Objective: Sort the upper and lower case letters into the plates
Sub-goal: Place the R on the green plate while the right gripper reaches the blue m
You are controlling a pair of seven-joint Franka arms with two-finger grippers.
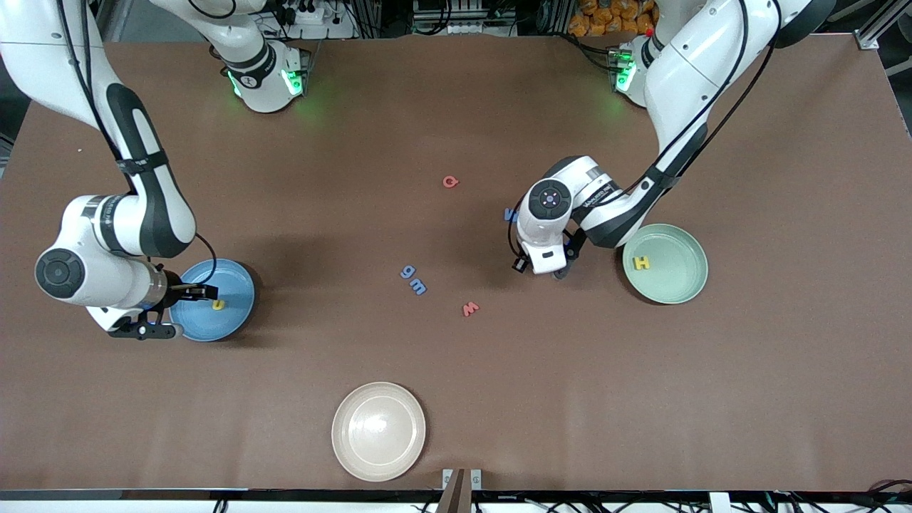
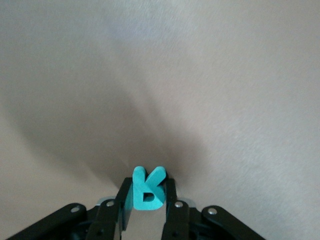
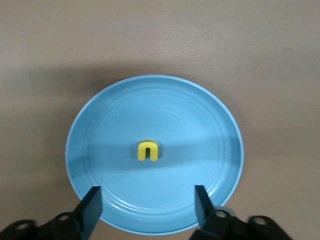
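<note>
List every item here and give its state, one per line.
Left gripper: shut on teal R, low over the table.
Right gripper: open, over blue plate.
Yellow u: in blue plate.
Yellow H: in green plate.
Red Q, blue g, blue m, red w: loose on table.
Beige plate: empty.

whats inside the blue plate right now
One letter, the yellow u, lies near the middle of the blue plate. The open right claw hangs over the plate's rim, and its fingers cover two small patches of the plate there.
</note>
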